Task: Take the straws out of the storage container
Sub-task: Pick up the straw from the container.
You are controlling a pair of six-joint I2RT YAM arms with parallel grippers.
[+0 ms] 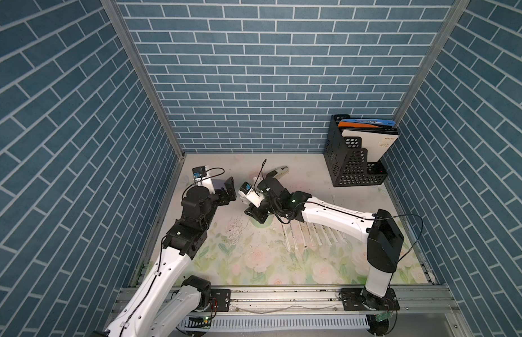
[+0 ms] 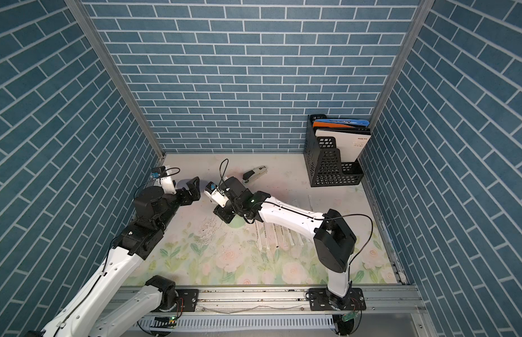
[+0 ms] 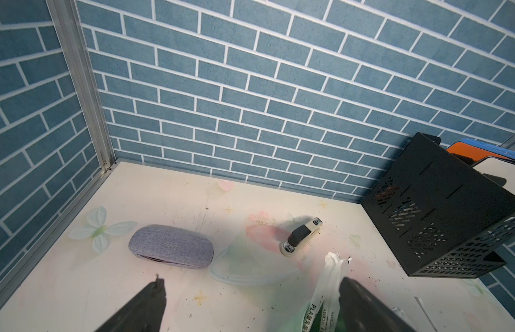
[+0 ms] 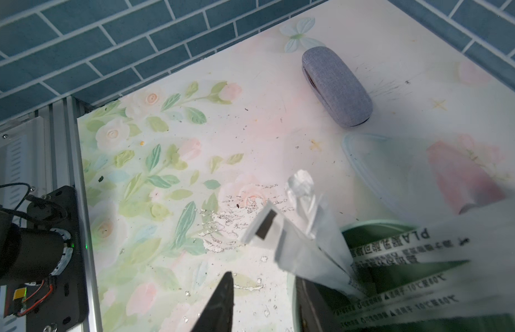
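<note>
A few straws (image 4: pixel 308 238) stand in the cup (image 4: pixel 374 230). They fan out over its rim at the lower right of the right wrist view, too close to the lens for their printed wrappers to be sharp. In both top views the cup shows only as a pale green patch near the middle of the table (image 1: pixel 254 265), mostly hidden under the right gripper (image 4: pixel 263 280). To its right, partly under the right forearm, a row of straws (image 1: pixel 309 237) lies flat on the table, side by side.

The right gripper hangs at the cup's mouth with its jaws partly apart. One finger seems to reach inside the rim and the other is outside, with no straw between them. The left gripper (image 3: pixel 252 280) sits just left of the cup in the top views, jaws spread wide and empty.

The task looks well along, and the step in hand is lining up the next pick. That calls for bringing the right jaws around a straw's upper part, closing, then lifting high enough to clear the rim without tipping the light cup.

Further out, a grey case (image 3: pixel 171 247) and a stapler (image 3: pixel 303 232) lie toward the back. A black file holder (image 1: pixel 353 163) stands in the back right corner.
</note>
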